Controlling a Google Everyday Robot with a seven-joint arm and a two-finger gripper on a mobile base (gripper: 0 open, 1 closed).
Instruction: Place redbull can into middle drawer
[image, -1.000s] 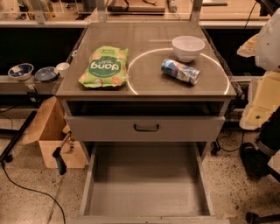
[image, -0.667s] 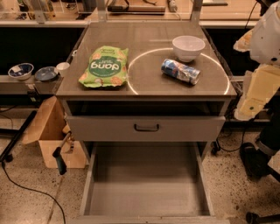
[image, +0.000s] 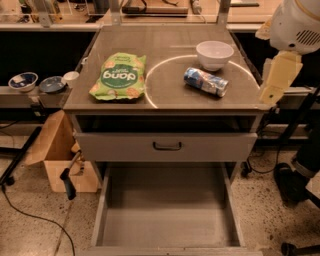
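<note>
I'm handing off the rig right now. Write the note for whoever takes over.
Gripper: beside the cabinet top's right edge, not touching the can.
Redbull can: lying on its side on the cabinet top, just in front of the white bowl.
Middle drawer: pulled open, can not in it.
Done: drawer open.
Left: grasp the can, place it in the drawer.

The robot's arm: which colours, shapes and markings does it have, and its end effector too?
The arm, at the right edge, has a rounded white shell with a patch of dark vent slots and a thin orange band on top. Under it is the end effector, a pale cream, flat, tapering piece, just right of the cabinet top. No cables or lettering show on either.
</note>
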